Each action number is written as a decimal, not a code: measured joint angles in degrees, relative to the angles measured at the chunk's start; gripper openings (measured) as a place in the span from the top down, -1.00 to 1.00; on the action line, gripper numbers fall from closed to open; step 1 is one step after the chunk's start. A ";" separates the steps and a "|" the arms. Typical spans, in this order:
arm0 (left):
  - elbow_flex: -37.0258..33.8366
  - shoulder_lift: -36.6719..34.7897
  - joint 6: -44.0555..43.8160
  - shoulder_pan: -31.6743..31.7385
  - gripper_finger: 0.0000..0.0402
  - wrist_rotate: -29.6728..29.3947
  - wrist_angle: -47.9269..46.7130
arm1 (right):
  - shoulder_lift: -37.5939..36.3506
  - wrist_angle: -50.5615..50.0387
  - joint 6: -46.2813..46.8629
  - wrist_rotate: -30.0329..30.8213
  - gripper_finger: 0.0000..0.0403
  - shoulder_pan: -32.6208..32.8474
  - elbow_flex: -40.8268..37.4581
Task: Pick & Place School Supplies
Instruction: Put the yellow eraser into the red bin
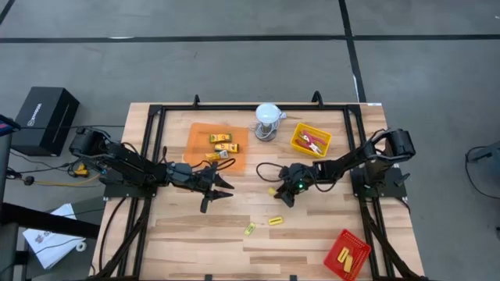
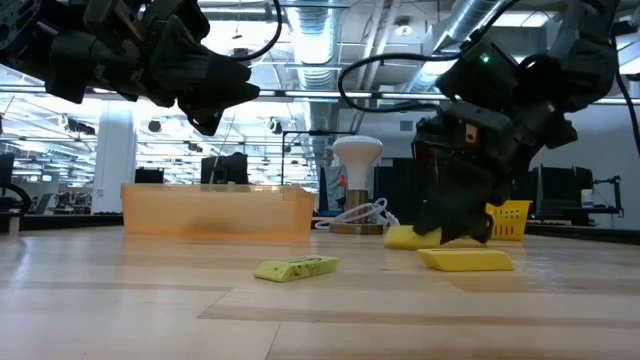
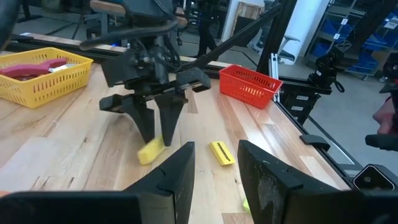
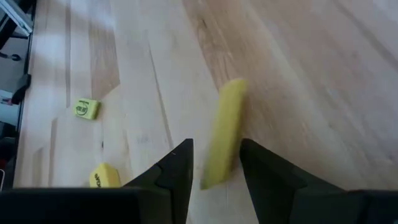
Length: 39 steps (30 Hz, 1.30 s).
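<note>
A: How does it stand, starting from the desk?

B: Taking the white domed lamp at the back edge as the mark: the orange tray sits just left of it with three yellow packets in it, and the yellow basket just right of it holds red-handled tools. The red basket lies far toward the front right corner.

A: And the arms?

B: The right gripper is down at the desk, in front of the lamp and slightly right, its fingers spread either side of a yellow bar but not pressed onto it. The left gripper hovers in front of the lamp to the left, fingers parted, holding nothing.

A: What is left loose?

B: Two small yellow pieces lie farther forward of the lamp.

A: The risk?

B: The bar looks tilted between the fingers in the right wrist view. Closing off-centre could flick it away or pinch only a corner, so it drops on the lift.
</note>
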 joint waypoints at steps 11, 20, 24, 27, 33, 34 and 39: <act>0.00 0.00 -0.02 0.00 0.41 0.02 0.00 | 0.01 -0.15 -0.86 -2.12 0.37 -1.12 0.01; 0.00 0.00 0.37 0.00 0.41 0.02 0.02 | -0.10 -1.96 -0.84 -0.29 0.63 -1.06 0.12; 0.00 0.00 0.53 -0.01 0.41 0.02 0.02 | -0.26 -3.07 -1.09 0.81 0.90 -1.02 0.20; 0.00 0.00 0.60 0.00 0.41 0.02 0.03 | -0.26 -2.95 -1.28 1.02 0.90 -0.77 0.19; 0.00 0.00 0.62 -0.01 0.41 0.01 0.23 | -0.07 -3.92 -2.12 1.84 0.90 0.50 1.80; 0.00 -0.02 0.67 -0.01 0.41 0.01 0.34 | 0.00 -4.69 -2.31 1.76 0.90 0.70 2.53; 0.00 -0.02 1.05 -0.02 0.41 0.00 0.35 | -0.11 -9.31 -4.76 0.82 0.90 2.44 8.97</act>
